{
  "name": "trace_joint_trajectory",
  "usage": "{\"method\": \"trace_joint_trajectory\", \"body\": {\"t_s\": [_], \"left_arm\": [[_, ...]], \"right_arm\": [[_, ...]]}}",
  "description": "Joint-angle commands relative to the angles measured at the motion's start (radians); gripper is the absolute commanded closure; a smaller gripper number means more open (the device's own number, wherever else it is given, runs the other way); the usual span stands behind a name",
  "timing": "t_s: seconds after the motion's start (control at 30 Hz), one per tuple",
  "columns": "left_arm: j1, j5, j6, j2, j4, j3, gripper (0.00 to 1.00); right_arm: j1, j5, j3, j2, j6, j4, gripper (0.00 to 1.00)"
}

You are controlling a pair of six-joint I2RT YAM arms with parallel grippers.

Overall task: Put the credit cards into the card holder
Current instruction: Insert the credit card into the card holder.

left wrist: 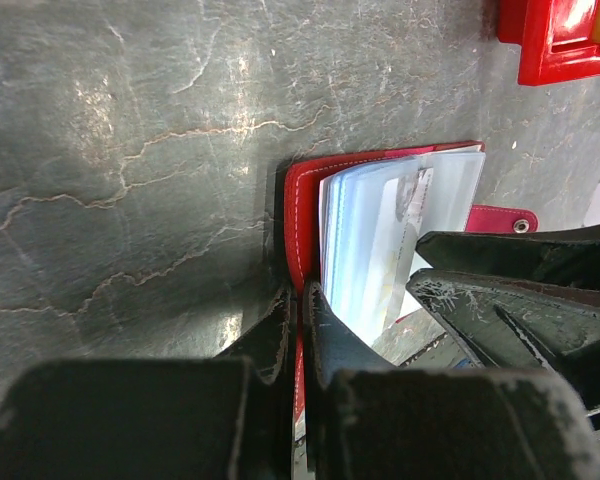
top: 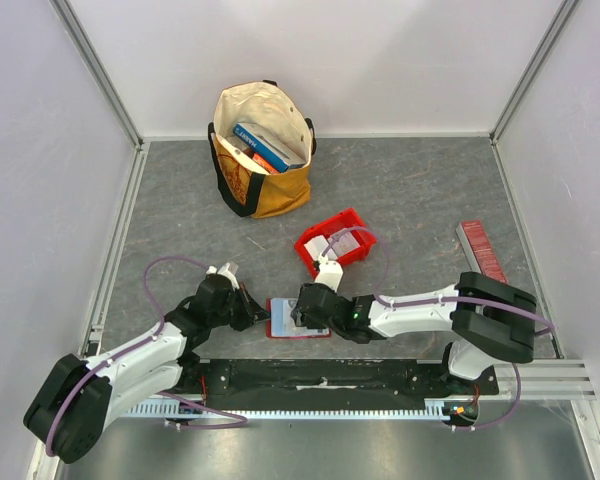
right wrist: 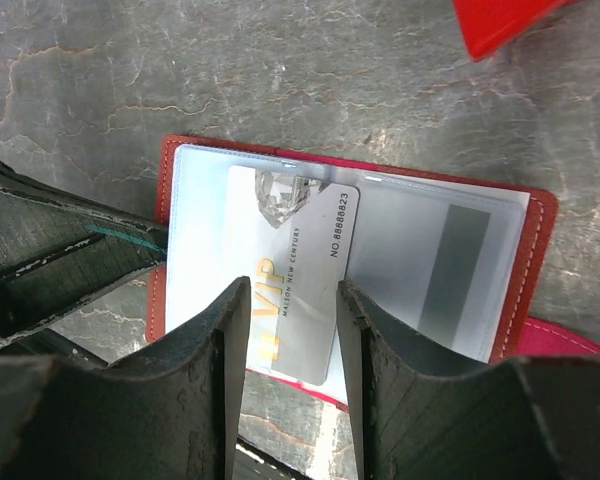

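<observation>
The small dark red leather-like bifold card holder (right wrist: pixel 430 255) lies open on the grey stone-patterned table (left wrist: pixel 130 150), clear plastic sleeves facing up. The left gripper (left wrist: pixel 300 300) is clamped shut on the edge of its red cover, pinning it down. The right gripper (right wrist: pixel 293 290) hovers over the sleeves with its jaws parted and nothing pinched between them. Beneath them lies a pale grey rectangular credit card (right wrist: pixel 310 235), flat on the holder's left page.

I cannot tell for sure whether that card is tucked inside a sleeve or only resting on top. If it is on top, the slick plastic could let it slide off, or a rising finger could drag it along. The left pinch holds only a thin edge, so a nudge from the right arm could twist the holder free.

The card reads "VIP", "MAISON NEW CENTURY" and "NO 8888823". Pale pieces, probably more cards, sit in the bright red plastic bin (top: pixel 355 217).
</observation>
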Motion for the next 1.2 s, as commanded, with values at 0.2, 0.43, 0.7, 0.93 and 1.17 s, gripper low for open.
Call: {"method": "trace_joint_trajectory", "body": {"t_s": [0.2,0.43,0.7,0.93,1.17], "left_arm": [[-0.004,-0.002,-0.016,-0.015,0.023,-0.002,0.98],[-0.001,0.0,-0.016,-0.017,0.023,-0.002,0.98],[-0.001,0.003,-0.016,-0.017,0.023,-0.001,0.98],[-0.001,-0.004,-0.015,-0.018,0.016,0.007,0.98],[-0.001,-0.011,-0.008,-0.03,-0.004,0.033,0.98]], "right_arm": [[0.004,-0.055,0.054,0.055,-0.057,0.086,0.54],[0.004,-0.087,0.059,0.076,-0.067,0.135,0.56],[0.001,-0.118,0.04,0.073,-0.105,0.23,0.57],[-0.002,-0.099,0.049,0.03,-0.143,0.182,0.57],[-0.043,0.112,0.117,-0.161,-0.306,-0.099,0.47]]}}
